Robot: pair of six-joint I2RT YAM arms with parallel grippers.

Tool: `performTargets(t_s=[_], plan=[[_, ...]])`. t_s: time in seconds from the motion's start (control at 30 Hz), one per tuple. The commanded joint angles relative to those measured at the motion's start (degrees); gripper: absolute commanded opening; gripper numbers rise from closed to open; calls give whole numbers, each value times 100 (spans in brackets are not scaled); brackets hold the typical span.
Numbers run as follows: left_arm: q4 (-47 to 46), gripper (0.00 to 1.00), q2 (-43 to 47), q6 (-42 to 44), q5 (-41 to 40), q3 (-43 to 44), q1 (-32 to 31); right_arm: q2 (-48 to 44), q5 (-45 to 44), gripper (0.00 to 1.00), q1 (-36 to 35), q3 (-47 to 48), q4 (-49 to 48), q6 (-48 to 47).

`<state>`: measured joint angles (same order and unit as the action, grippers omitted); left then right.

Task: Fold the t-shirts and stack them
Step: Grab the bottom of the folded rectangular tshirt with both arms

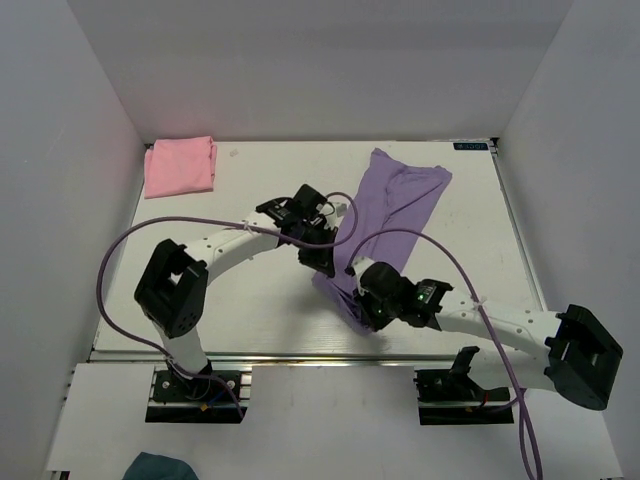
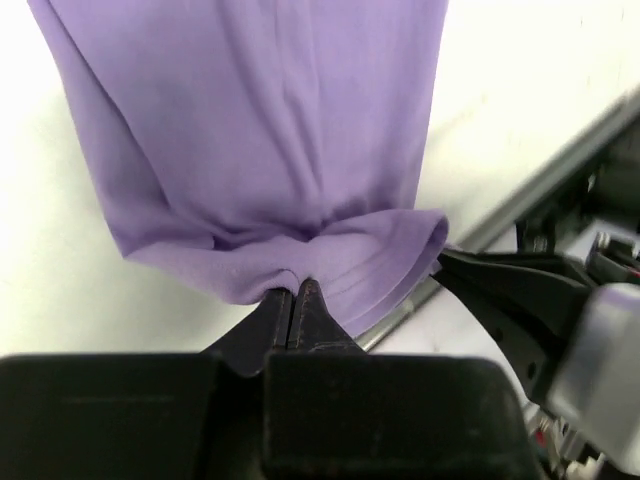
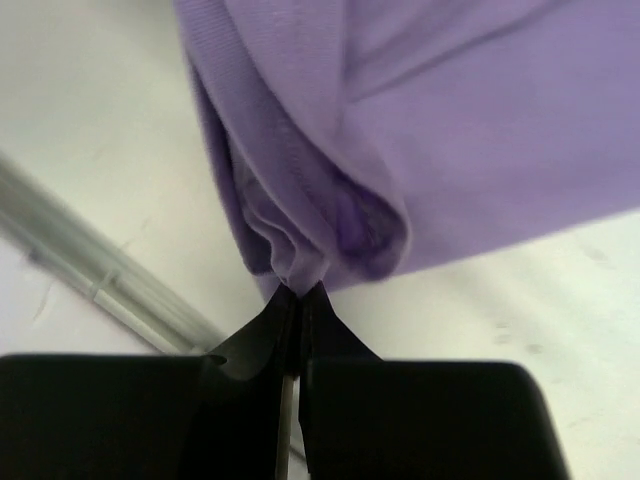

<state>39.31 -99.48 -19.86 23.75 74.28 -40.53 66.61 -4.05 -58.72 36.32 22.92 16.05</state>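
1. Far left: the pink t-shirt [image 1: 180, 166] lies folded in the far left corner of the table [image 1: 250, 310], well apart from both my grippers. My left arm is the nearer one to it.
2. My left gripper [image 2: 297, 292] is clamped on the near hem of the lavender t-shirt [image 1: 395, 205], with no gap between the jaws and cloth bunched at the tips.
3. The lavender shirt's long axis runs from that pinched near end, at mid-table, away from me and rightward to its far end, which lies flat near the far right corner. From either gripper, the rest of the shirt lies ahead and to the right.
4. My right gripper [image 3: 298, 292] is also pinched tight on the near end, on gathered folds of hem, just beside the left one. I judge the next move is to let go of this end with both grippers.
5. The table is plain, smooth and white, so the cloth should slide. White walls [image 1: 80, 150] close in three sides, and a metal rail [image 1: 300, 355] edges the near side. The far right wall leaves little room beyond the shirt.
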Motion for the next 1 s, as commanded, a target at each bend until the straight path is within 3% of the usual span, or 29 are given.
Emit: performTargets(t_s=[0.0, 0.1, 0.37, 0.77, 0.97], plan=[[68, 0, -316, -263, -625, 638, 159, -25, -746, 0, 343, 139, -568, 179], [68, 0, -887, -571, -872, 1209, 291, 89, -825, 0, 633, 357, -736, -14], [-29, 0, -1644, -625, -529, 2177, 537, 484, -807, 0, 1529, 894, -1000, -506], [77, 0, -2866, -335, -265, 4699, 827, 1380, -254, 0, 2759, 1940, -1000, -1298], [-440, 2, -3068, -335, -257, 4754, 942, 1811, -69, 0, 3208, 2537, -912, -1403]])
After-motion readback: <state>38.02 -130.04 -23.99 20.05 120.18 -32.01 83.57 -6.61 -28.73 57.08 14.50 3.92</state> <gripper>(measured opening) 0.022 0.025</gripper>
